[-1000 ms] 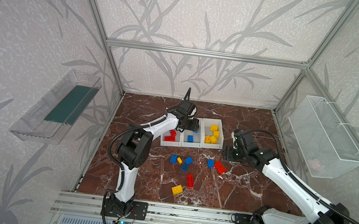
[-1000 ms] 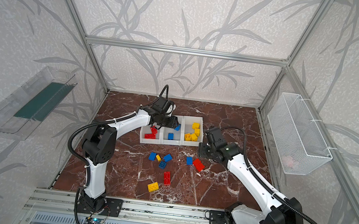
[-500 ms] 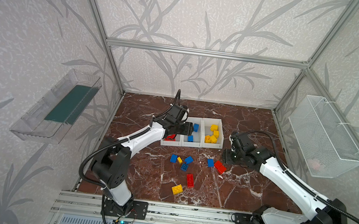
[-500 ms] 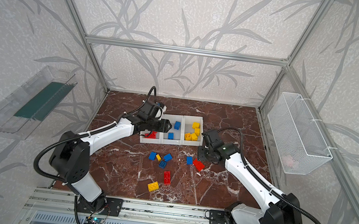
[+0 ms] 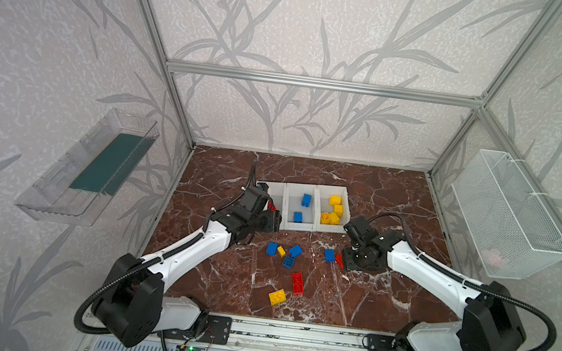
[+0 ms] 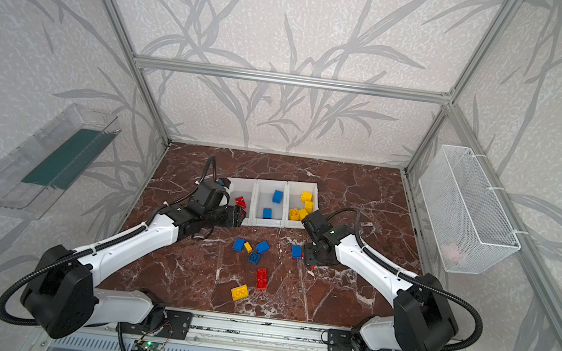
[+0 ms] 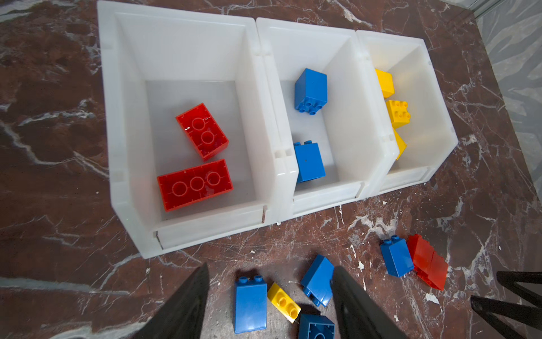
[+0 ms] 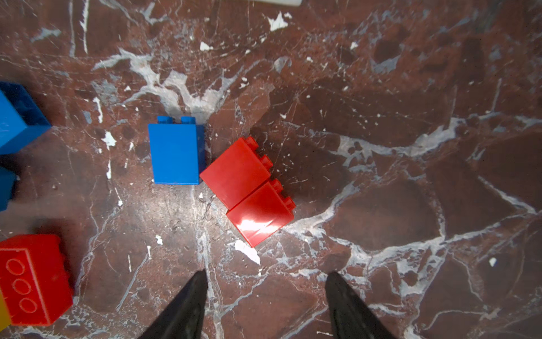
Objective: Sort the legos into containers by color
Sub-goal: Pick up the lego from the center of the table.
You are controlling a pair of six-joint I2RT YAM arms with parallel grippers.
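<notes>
The bricks (image 5: 297,282) are red, blue and yellow, the bins (image 5: 297,226) white, the floor (image 5: 397,198) white-veined maroon, the lump (image 5: 492,257) in the white basket (image 5: 508,211) seemingly pink.

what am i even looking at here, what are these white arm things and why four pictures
Two white robot arms stand at the near edge of a marble table; each ends in a two-fingered hand. Two pictures look down on everything from above; two come from cameras on the wrists, so black fingers poke in. Three white bins hold sorted bricks: red, blue, yellow. Some loose bricks lie on the table. The left hand is open and empty, near the bins. The right hand, also open and empty, hangs over red bricks beside a blue brick.
</notes>
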